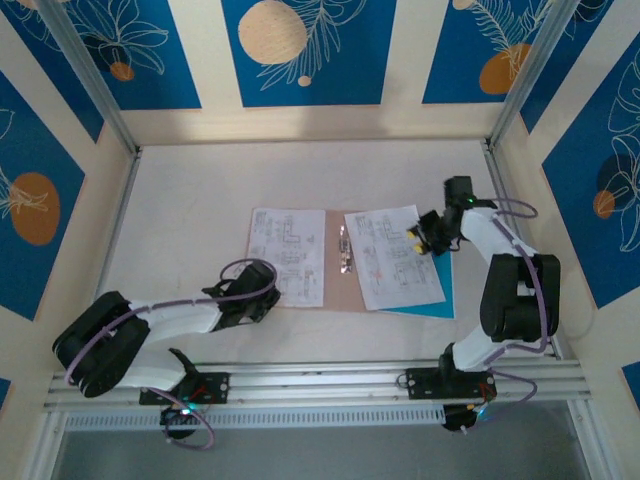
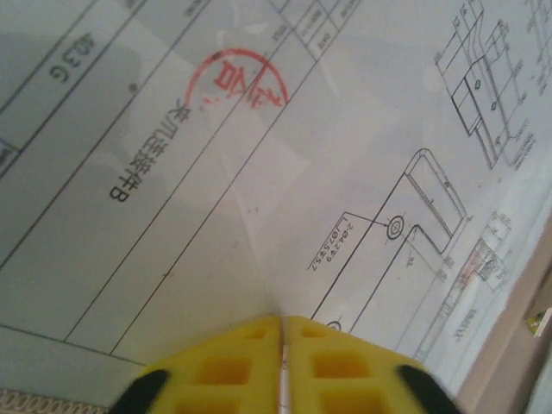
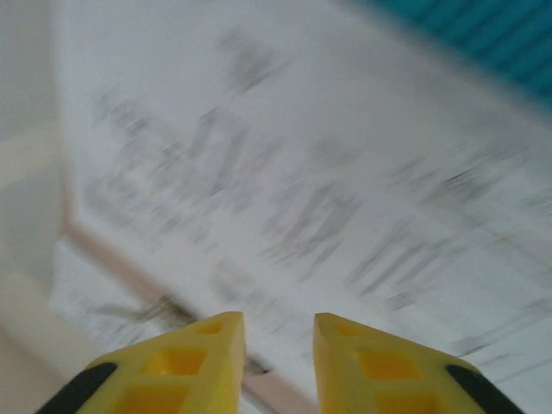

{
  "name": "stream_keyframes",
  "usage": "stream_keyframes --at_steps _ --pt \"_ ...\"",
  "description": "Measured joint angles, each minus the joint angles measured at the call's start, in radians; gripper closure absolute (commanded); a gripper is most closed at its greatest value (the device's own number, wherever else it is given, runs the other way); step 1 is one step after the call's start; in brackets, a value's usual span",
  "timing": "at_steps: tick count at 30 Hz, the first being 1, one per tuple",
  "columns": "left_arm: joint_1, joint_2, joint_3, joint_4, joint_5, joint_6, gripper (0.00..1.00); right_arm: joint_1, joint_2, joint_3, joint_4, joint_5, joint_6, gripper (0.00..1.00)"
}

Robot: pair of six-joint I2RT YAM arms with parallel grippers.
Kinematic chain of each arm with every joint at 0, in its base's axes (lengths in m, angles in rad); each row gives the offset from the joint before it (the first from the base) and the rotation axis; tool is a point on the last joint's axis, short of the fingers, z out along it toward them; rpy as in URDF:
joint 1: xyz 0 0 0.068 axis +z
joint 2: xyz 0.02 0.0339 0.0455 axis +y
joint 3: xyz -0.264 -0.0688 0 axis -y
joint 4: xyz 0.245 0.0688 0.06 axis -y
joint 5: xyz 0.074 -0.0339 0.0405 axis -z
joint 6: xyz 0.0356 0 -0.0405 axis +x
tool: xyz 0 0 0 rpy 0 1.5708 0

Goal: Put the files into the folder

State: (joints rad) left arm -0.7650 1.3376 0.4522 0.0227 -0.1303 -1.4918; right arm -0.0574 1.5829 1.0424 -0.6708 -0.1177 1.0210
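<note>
Left gripper (image 2: 282, 322): jaws pressed almost together, pinching the near edge of the left white sheet (image 2: 259, 172), creased ahead of the tips | Right gripper (image 3: 279, 323): jaws spread, hovering over the blurred right white sheet (image 3: 302, 172) | Blue sheet (image 3: 466, 34): right of it, beneath that sheet | Folder (image 1: 338, 295): open flat between both grippers

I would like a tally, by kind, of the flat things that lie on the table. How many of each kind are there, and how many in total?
White printed sheets: 2 (left white sheet, right white sheet)
Blue sheet: 1
Brown folder: 1
Total: 4
</note>
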Motion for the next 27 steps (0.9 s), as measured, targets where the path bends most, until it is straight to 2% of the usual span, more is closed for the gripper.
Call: stream_keyframes --at_steps 3,6,9,15,20,27 --pt "-0.006 0.003 0.07 -0.071 0.006 0.055 0.66 -0.082 0.032 -0.009 -0.027 0.011 -0.06 0.79" --pt "-0.036 0.021 0.153 -0.103 0.007 0.093 0.63 -0.142 0.085 0.008 -0.037 0.016 -0.101 0.85" --pt "-0.088 0.076 0.24 -0.106 0.018 0.13 0.64 -0.181 0.168 0.054 -0.057 0.04 -0.13 0.9" --pt "-0.163 0.281 0.37 -0.04 0.084 0.172 0.71 -0.21 0.262 0.095 -0.088 0.08 -0.158 0.91" --pt "-0.174 0.386 0.394 -0.01 0.112 0.186 0.74 -0.191 0.285 0.125 -0.105 0.081 -0.164 0.92" --pt "-0.174 0.427 0.412 0.051 0.125 0.193 0.78 -0.133 0.287 0.118 -0.084 0.043 -0.12 0.92"
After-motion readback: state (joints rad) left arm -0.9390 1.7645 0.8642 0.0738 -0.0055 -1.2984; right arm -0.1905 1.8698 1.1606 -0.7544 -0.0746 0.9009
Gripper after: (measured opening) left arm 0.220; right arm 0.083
